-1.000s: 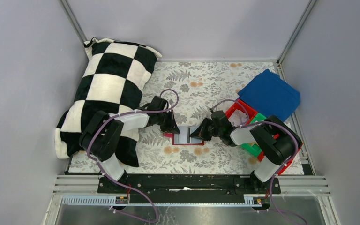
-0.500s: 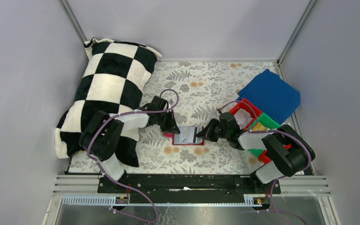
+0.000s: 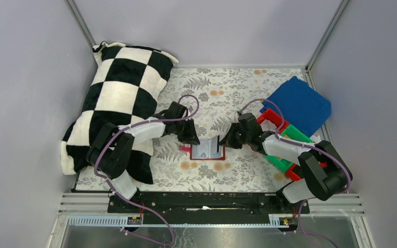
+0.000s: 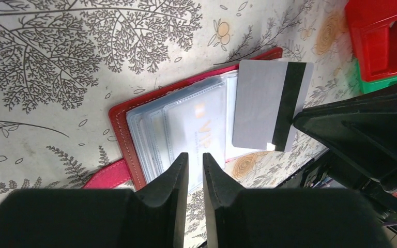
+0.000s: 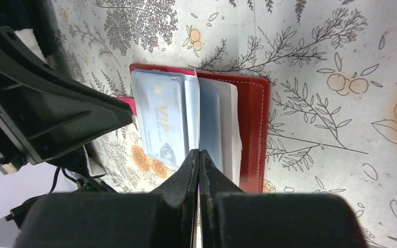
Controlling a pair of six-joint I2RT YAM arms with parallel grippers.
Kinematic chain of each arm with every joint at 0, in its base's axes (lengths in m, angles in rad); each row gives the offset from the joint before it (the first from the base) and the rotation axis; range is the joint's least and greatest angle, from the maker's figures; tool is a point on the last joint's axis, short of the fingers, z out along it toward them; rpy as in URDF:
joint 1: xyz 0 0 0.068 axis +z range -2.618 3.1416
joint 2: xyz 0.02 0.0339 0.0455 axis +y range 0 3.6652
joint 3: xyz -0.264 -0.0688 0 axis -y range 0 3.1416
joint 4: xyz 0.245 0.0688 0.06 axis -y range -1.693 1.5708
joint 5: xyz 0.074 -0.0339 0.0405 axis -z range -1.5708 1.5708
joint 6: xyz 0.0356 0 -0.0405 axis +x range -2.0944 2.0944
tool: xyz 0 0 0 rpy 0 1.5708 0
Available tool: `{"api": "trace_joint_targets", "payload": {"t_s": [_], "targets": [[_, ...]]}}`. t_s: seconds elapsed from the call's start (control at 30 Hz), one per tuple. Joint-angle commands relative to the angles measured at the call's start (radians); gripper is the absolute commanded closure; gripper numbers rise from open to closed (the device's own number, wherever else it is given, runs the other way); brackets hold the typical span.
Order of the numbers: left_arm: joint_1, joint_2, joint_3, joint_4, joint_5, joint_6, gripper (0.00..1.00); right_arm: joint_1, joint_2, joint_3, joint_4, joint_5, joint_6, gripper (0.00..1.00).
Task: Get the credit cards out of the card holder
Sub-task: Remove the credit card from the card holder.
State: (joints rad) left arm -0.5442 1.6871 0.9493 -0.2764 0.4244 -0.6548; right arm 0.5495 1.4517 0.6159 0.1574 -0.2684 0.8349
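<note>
The dark-red card holder lies open on the floral cloth between my arms, showing clear sleeves and a VIP card. My left gripper hangs over its left half with its fingers nearly together and nothing between them. My right gripper is shut on a grey card with a dark stripe, holding it by its edge, tilted up over the holder's right half. In the right wrist view the holder lies just past the shut gripper, and the card shows edge-on.
A black-and-white checkered pillow lies along the left side. A blue cloth is at the back right, with red and green bins beside the right arm. The red bin also shows in the left wrist view.
My right gripper pulled the grey card rightward out of the holder, then swung back and up so the card stands tilted. The left gripper shifted slightly toward the back.
</note>
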Motion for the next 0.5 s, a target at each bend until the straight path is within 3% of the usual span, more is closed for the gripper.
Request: {"api": "trace_joint_targets", "payload": {"t_s": [0.0, 0.47], "targets": [[-0.009, -0.049, 0.052, -0.016, -0.005, 0.018, 0.8, -0.001, -0.027, 0.078, -0.15, 0.053, -0.061, 1.0], [-0.06, 0.02, 0.045, 0.04, 0.052, -0.017, 0.79, 0.063, -0.001, 0.192, -0.314, 0.128, -0.098, 1.0]]}}
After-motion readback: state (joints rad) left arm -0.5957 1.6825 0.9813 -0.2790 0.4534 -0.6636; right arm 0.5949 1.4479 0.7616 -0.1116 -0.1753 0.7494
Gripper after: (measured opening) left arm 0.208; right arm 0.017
